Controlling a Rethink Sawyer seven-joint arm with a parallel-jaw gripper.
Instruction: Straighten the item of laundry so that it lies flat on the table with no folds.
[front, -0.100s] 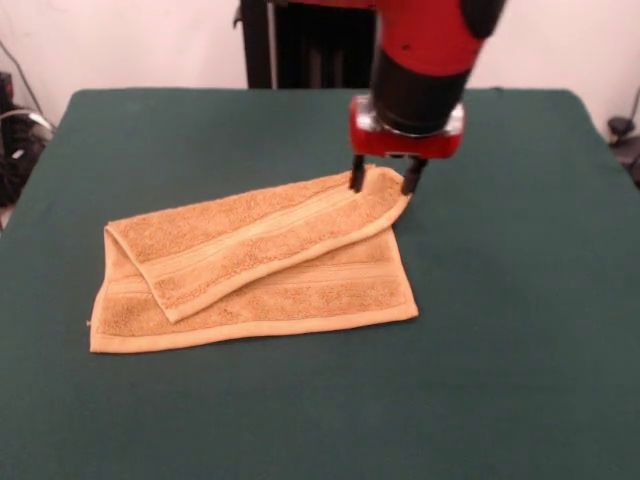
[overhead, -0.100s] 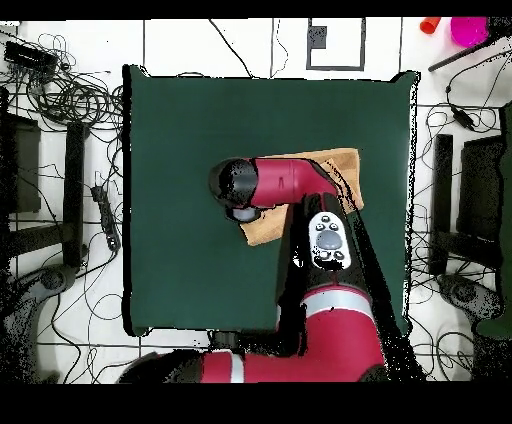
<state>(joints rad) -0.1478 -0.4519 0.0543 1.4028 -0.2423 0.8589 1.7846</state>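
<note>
Still folded: towel (front, -0.100s: 250, 270) (orange-tan) w/ gripper (front, -0.100s: 384, 180) straddling its far corner.

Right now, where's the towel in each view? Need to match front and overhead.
Front view: the towel lies a bit left of centre on the table, one flap folded diagonally across it, with the gripper at its upper right corner.
Overhead view: the towel shows only in part, right of centre, mostly hidden under the arm.
Shared landmark: the red arm above the towel.
</note>
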